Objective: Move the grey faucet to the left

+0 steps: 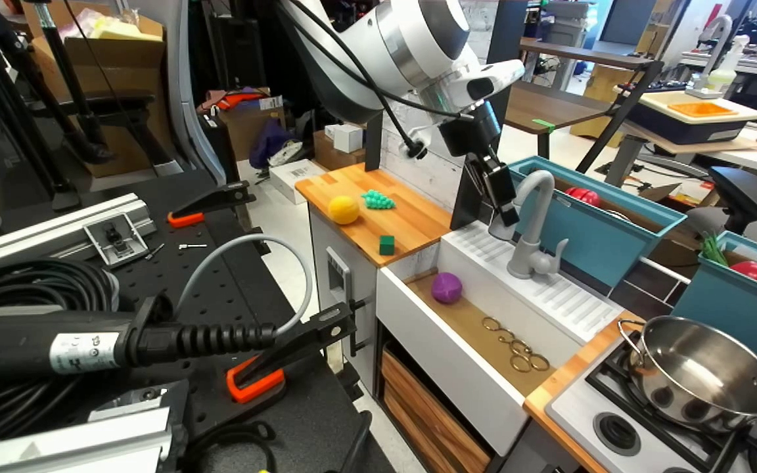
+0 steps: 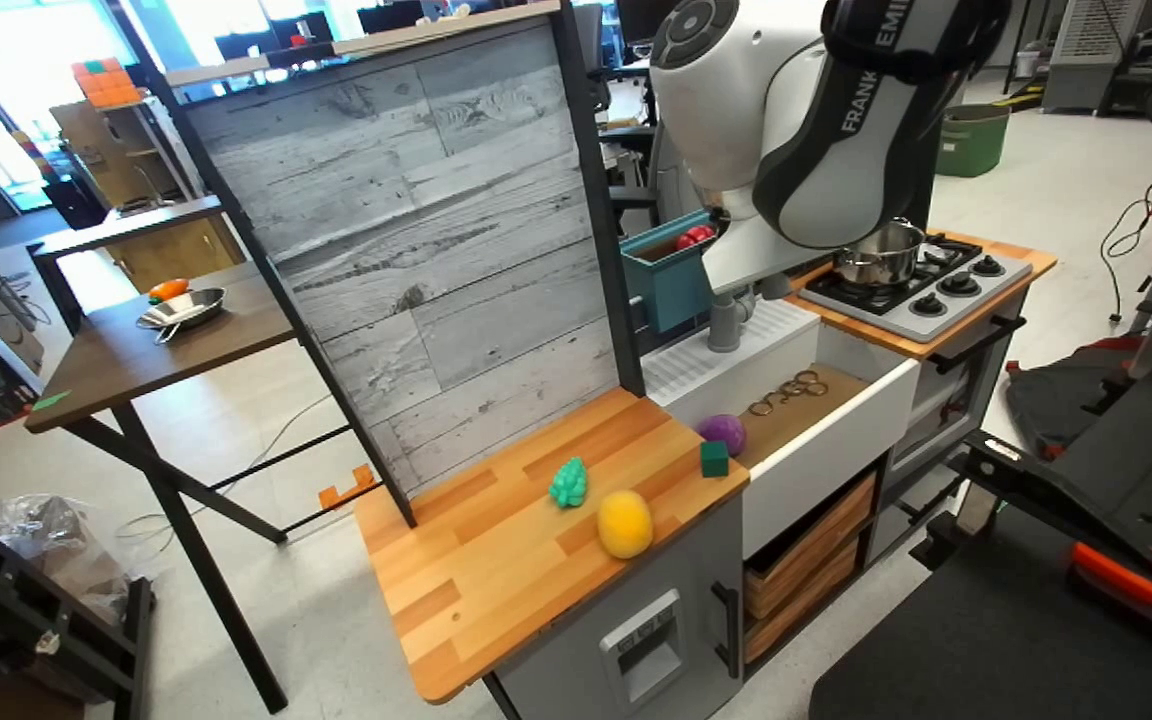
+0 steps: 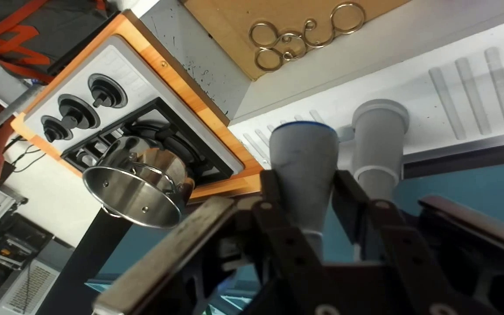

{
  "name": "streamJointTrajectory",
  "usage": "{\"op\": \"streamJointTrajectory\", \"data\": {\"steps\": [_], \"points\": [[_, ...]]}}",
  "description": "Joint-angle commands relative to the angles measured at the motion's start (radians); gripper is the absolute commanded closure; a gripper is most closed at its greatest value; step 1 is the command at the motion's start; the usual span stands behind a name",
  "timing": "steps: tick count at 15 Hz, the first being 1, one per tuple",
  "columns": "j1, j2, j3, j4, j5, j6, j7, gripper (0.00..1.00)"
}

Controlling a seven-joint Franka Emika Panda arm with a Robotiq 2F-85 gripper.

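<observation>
The grey faucet [image 1: 534, 226] stands upright on the white ribbed ledge behind the sink, its arched spout reaching over the sink. Its base [image 2: 725, 325] also shows in an exterior view, where the arm hides the spout. In the wrist view its spout end [image 3: 303, 153] lies between my fingers, with the base to the right of it. My gripper [image 1: 508, 213] comes down from above at the spout. In the wrist view both fingertips of my gripper [image 3: 303, 179] appear to touch the sides of the spout. The gripper is hidden behind the arm in an exterior view.
The sink [image 1: 464, 358] holds a purple ball [image 1: 447, 288] and gold rings [image 1: 516, 348]. Teal bins [image 1: 582, 230] hang behind the faucet. A steel pot [image 1: 707, 374] stands on the stove. The wooden counter [image 2: 496, 560] bears a yellow fruit, green grapes and a green cube.
</observation>
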Motion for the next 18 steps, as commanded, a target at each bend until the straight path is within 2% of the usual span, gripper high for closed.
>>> {"op": "streamJointTrajectory", "data": {"steps": [1, 2, 10, 15, 18], "points": [[-0.019, -0.078, 0.035, -0.081, -0.019, 0.033, -0.12, 0.89], [-0.019, -0.077, 0.031, -0.084, -0.024, 0.042, -0.145, 0.89], [-0.261, -0.145, 0.272, -0.113, 0.09, 0.227, -0.523, 0.89], [-0.377, -0.106, 0.431, -0.031, 0.219, 0.198, -0.77, 0.89], [-0.466, -0.044, 0.566, 0.069, 0.292, 0.183, -0.907, 0.89]]}}
